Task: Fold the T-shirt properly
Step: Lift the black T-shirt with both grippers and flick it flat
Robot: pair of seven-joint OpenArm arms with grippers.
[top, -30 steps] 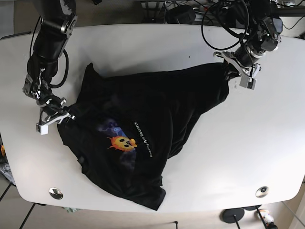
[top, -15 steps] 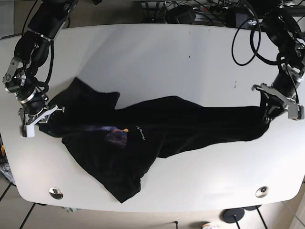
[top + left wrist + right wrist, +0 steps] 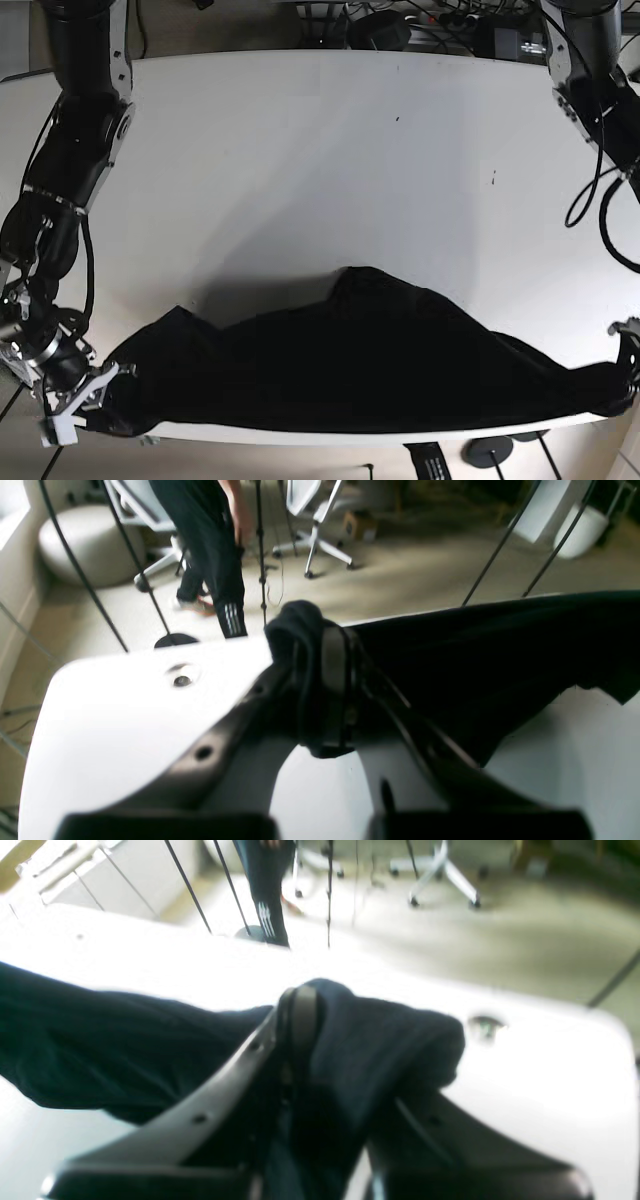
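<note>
T-shirt (image 3: pixel 370 355), black, stretched in wide band along near edge of white table (image 3: pixel 300 170), white rim still showing below it. Left gripper (image 3: pixel 628 372) at base view's lower right corner, clamped on bunched fabric; left wrist view shows cloth wadded between jaws. Right gripper (image 3: pixel 82 402) at lower left corner, likewise pinching bunched corner of shirt. Person (image 3: pixel 212 555) in dark trousers stands beyond table among office chairs (image 3: pixel 315 520).

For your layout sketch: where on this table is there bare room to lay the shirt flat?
The table is bare from its far edge down to the T-shirt. The near edge is crowded: the shirt spans it between the right gripper and left gripper.
</note>
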